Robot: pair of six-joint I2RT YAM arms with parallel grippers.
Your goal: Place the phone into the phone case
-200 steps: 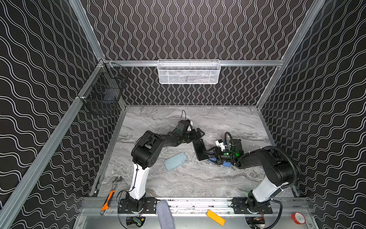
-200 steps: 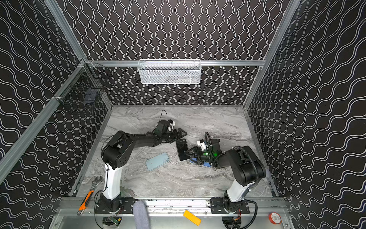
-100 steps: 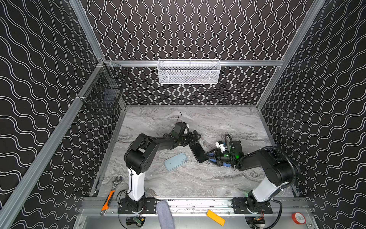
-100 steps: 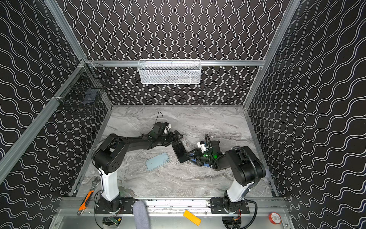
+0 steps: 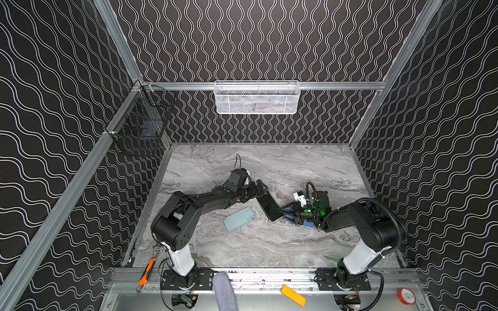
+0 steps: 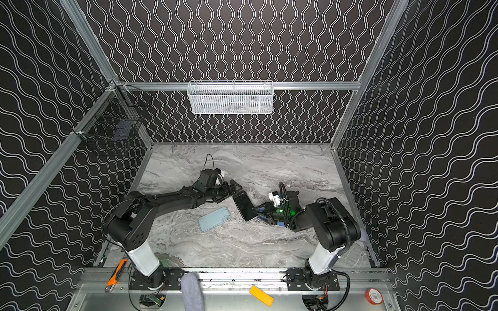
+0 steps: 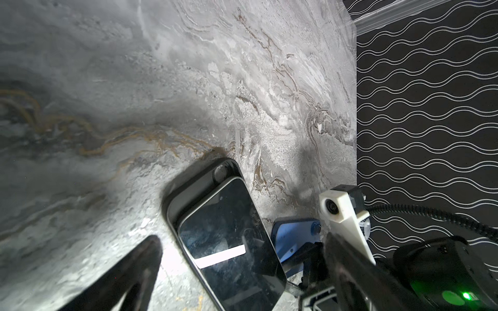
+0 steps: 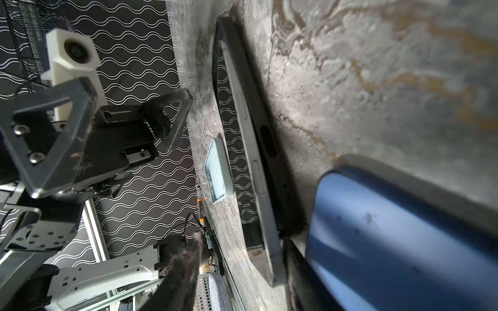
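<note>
**Fig. 1.** Black slab phone [image 5: 270, 207] lying askew on a dark grey rubbery phone case [image 7: 188, 188], mid-way across the grey marbled bench [image 5: 269, 247]; judged not yet seated. The phone's long axis runs diagonally, its far end toward the left hand [image 5: 260, 188] and its near end toward the right hand [image 5: 286, 213], so 1 hand stands just beside each end. Left hand: jaws wide, empty. Right hand: black fingers [image 8: 404, 242] partly narrowed at the near end; a grip cannot be told. A pale blue case [image 5: 239, 219] lies apart. No brand or writing is legible.
</note>
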